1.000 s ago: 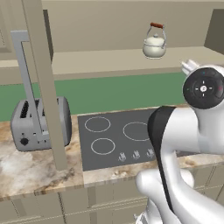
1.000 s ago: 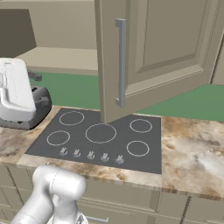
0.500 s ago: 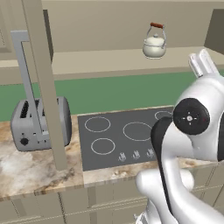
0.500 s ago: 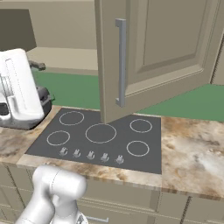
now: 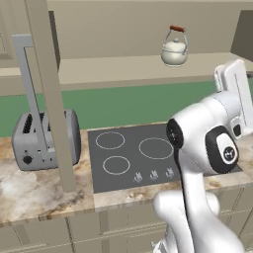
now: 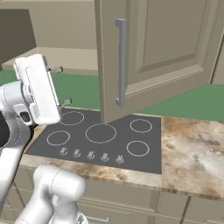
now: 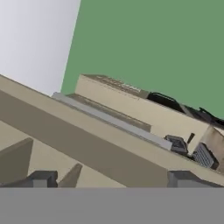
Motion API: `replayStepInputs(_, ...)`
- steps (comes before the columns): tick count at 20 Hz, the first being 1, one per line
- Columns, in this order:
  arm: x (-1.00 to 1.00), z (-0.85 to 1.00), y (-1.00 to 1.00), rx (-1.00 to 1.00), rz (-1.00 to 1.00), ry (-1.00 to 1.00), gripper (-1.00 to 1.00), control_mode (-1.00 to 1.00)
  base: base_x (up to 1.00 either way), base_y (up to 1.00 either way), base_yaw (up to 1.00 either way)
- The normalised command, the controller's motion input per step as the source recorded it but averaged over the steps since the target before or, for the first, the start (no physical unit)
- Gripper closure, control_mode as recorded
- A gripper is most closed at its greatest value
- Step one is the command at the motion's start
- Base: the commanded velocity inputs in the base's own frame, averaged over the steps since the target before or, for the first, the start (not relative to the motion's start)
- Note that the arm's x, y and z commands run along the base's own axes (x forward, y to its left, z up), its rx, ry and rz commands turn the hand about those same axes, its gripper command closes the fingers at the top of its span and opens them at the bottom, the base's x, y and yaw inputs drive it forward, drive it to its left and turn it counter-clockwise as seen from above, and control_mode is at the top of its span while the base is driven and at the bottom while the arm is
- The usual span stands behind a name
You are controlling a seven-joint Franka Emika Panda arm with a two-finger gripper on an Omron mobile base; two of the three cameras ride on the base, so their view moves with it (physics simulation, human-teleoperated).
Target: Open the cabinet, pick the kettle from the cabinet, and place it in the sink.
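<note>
Kettle (image 5: 174,46) is sitting upright on the shelf inside the cabinet (image 6: 166,48), toward the back, wire handle standing up with the reddish-brown grip on top. Nothing is touching it from what I can see. Both cabinet doors are swung open: in my left base view one door (image 5: 47,94) is edge-on with its long silver handle (image 5: 30,94) facing the toaster (image 5: 43,139), and in the right base view the other door hangs out over the cooktop (image 6: 101,138).

My arm (image 5: 207,143) is folded up in front of the cooktop, with the hand raised near the right edge of the left base view, well apart from the kettle. In the hand view the jaws (image 7: 109,178) are spread apart with nothing between them, looking along a beige door and its silver bar. The marble countertop (image 6: 192,153) runs beside the cooktop.
</note>
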Motion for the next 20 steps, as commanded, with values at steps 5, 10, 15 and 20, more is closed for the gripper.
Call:
replayStepInputs(5,0.03,0.03,-0.22,0.18,-0.31,-0.32,-1.00,-1.00,0.00,0.00,0.00)
replayStepInputs(10,0.00,0.02,-0.21,0.20,-0.22,-0.26,-1.00,-1.00,0.00,0.00,0.00)
replayStepInputs(15,0.05,-0.01,-0.16,0.16,-0.11,-0.26,-1.00,-1.00,0.00,0.00,0.00)
replayStepInputs(20,0.25,-0.09,0.02,0.16,-0.05,-0.21,-1.00,-1.00,0.00,0.00,0.00)
